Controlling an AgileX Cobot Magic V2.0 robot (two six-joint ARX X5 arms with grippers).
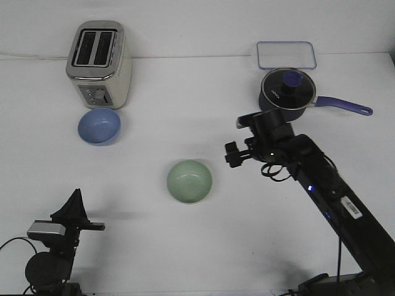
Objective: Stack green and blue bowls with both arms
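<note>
The pale green bowl [189,180] sits upright and empty on the white table near the middle. The light blue bowl [99,126] sits upright to the far left, just in front of the toaster. My right gripper [232,155] hovers to the right of the green bowl, a short gap away, holding nothing; its jaws are open. My left gripper [79,216] is low at the near left corner, far from both bowls, and its jaws are shut on nothing.
A cream and silver toaster [99,63] stands at the back left, close behind the blue bowl. A dark navy saucepan [287,92] with a lid and long handle sits at the back right, behind the right arm. A clear rectangular lid [286,54] lies behind it.
</note>
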